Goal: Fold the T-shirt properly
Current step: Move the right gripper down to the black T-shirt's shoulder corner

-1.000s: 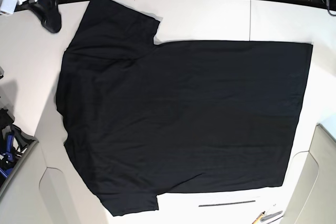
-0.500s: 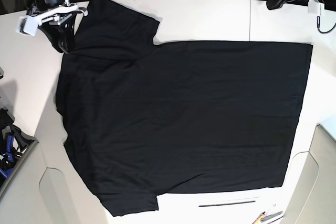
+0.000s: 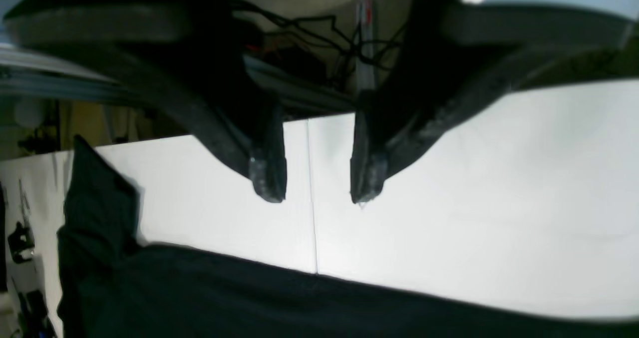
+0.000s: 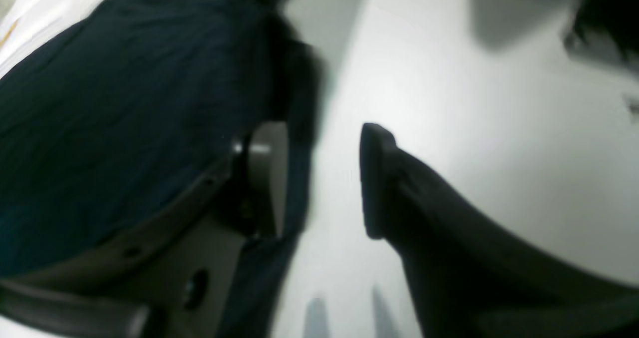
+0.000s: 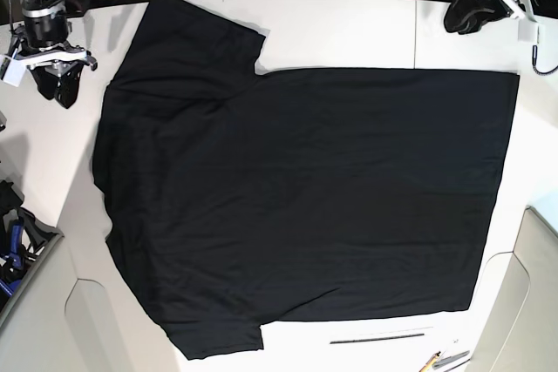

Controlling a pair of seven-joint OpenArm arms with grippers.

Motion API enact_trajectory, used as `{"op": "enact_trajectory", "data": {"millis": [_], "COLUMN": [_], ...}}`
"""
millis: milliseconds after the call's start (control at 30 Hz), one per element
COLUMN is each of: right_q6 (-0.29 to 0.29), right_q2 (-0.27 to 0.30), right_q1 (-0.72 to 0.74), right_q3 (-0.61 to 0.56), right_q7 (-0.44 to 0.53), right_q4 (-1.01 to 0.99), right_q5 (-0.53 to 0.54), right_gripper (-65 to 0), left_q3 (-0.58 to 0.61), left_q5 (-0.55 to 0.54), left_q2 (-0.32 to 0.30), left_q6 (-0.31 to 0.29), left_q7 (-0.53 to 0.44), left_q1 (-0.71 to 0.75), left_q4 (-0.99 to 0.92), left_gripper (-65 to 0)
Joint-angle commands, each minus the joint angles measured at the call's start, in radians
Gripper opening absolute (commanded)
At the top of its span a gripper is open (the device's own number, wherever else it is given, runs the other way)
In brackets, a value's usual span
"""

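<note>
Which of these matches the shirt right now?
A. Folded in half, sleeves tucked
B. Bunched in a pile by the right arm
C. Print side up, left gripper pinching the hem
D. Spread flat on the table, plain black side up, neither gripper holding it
D: the T-shirt lies spread flat, plain black, while the left gripper and right gripper stand off it, jaws apart.

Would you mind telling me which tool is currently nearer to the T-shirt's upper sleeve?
The right tool. It hangs over bare table just beside the T-shirt's upper sleeve. The left tool is at the far corner, beyond the hem end.
</note>
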Motion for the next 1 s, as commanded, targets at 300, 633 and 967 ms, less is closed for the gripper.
{"op": "enact_trajectory", "data": {"millis": [300, 633, 967], "right_q6": [0.076, 0.071, 0.075], "right_q2": [0.006, 0.0, 0.001], "right_q1": [0.121, 0.13, 0.13], "right_q3": [-0.013, -0.159, -0.174], "right_q7": [-0.004, -0.019, -0.018], "right_q4": [-0.263, -0.291, -0.29], "right_q5": [0.093, 0.068, 0.024], "right_gripper": [-37.6, -37.6, -65.0], "left_q3": [-0.007, -0.007, -0.008], "left_q5": [-0.019, -0.031, -0.07], "left_q2": [-0.01, -0.009, -0.009], "left_q6": [-0.013, -0.013, -0.013], "left_q7": [-0.014, -0.016, -0.049], "left_q1": [-0.001, -0.001, -0.002], "left_q4": [0.012, 0.012, 0.012], "left_gripper": [-40.4, -40.4, -40.3]}}
